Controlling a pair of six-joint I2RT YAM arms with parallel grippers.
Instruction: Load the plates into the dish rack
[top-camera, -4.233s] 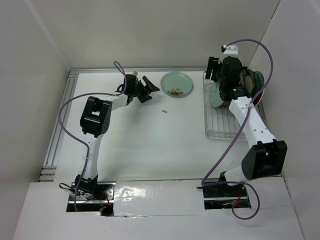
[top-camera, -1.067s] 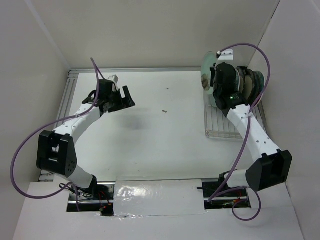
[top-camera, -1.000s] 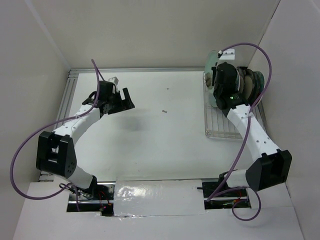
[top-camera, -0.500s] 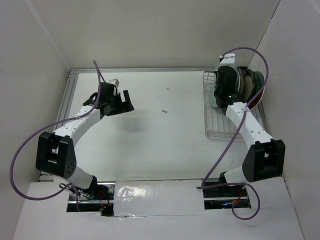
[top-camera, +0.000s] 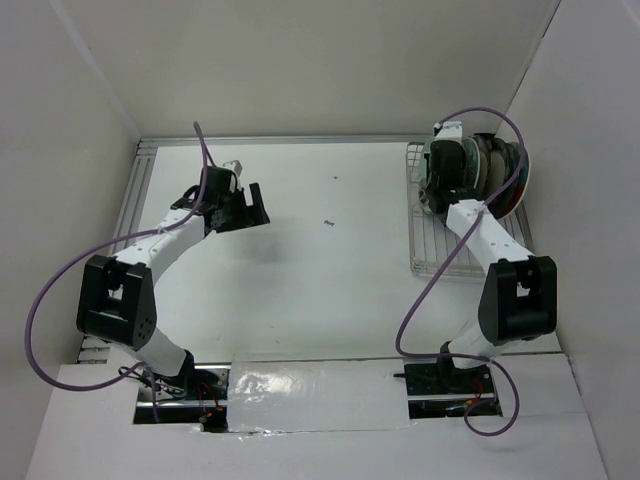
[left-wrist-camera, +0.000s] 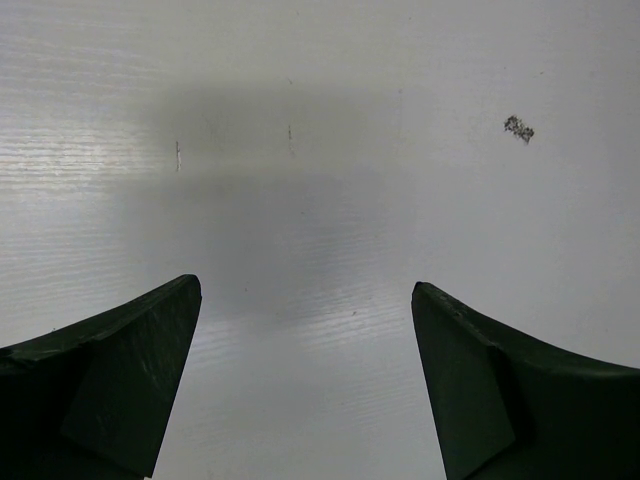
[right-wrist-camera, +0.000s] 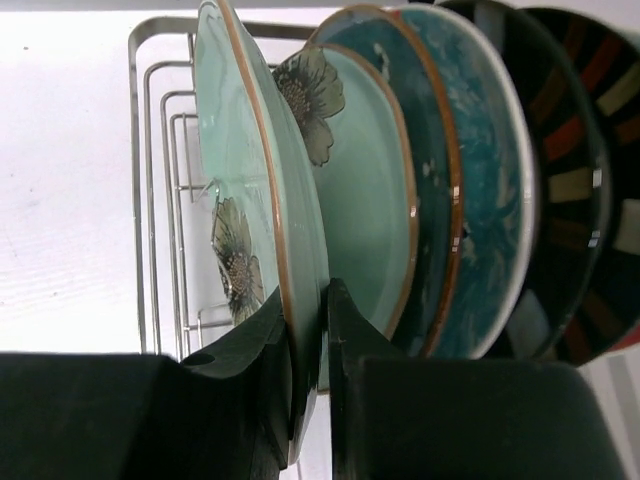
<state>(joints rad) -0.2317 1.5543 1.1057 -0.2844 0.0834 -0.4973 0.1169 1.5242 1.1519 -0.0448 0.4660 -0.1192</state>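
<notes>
The dish rack (top-camera: 440, 255) stands at the far right of the table, and several plates (top-camera: 492, 170) stand on edge at its far end. My right gripper (top-camera: 438, 186) is among them. In the right wrist view it (right-wrist-camera: 308, 300) is shut on the rim of a pale mint plate with a brown flower (right-wrist-camera: 250, 170), which stands upright between the rack's wires (right-wrist-camera: 160, 200). Behind it stand another mint plate (right-wrist-camera: 365, 210), a dark teal plate (right-wrist-camera: 485, 210) and a dark striped plate (right-wrist-camera: 575, 190). My left gripper (top-camera: 246, 206) hovers open over bare table with nothing between its fingers (left-wrist-camera: 120, 385).
White walls close in the table on three sides. A ribbed metal rail (top-camera: 128, 230) runs along the left edge. A small dark speck (top-camera: 328, 223) lies mid-table. The near half of the rack holds no plates.
My right gripper has brought the mint plate down from above the rack's far corner into the row of standing plates. My left arm has moved up and to the left.
</notes>
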